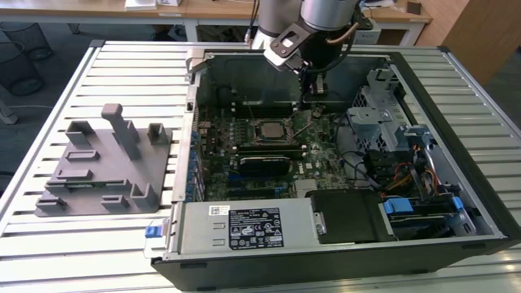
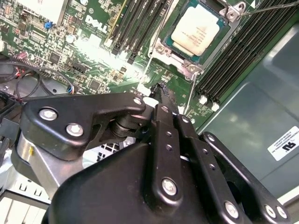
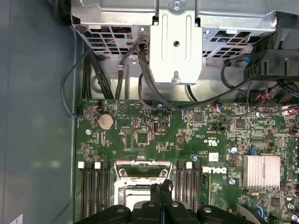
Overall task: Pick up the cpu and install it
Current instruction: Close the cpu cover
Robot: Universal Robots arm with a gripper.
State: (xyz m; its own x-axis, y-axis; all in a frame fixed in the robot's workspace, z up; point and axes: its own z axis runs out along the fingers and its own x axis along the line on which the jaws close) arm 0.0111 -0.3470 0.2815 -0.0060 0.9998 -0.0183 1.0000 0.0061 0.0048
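The cpu (image 1: 271,129) lies flat in its socket on the motherboard, its silvery-white top (image 2: 195,29) uncovered. The socket's metal frame (image 3: 140,170) stands around it and a thin wire lever (image 1: 305,127) sticks up beside it. My gripper (image 1: 313,101) hangs inside the computer case just beyond the socket, toward the case's far wall. Its two black fingers are pressed together at the tip (image 2: 162,89) with nothing between them. In the first wrist view the shut gripper (image 3: 161,189) covers part of the socket.
The open computer case (image 1: 456,91) lies on a slatted metal table (image 1: 97,244). A grey plastic fixture (image 1: 106,165) with upright posts stands at the exterior view's left. Memory slots (image 2: 233,60), a drive cage (image 3: 175,42) and loose cables (image 3: 140,79) surround the socket.
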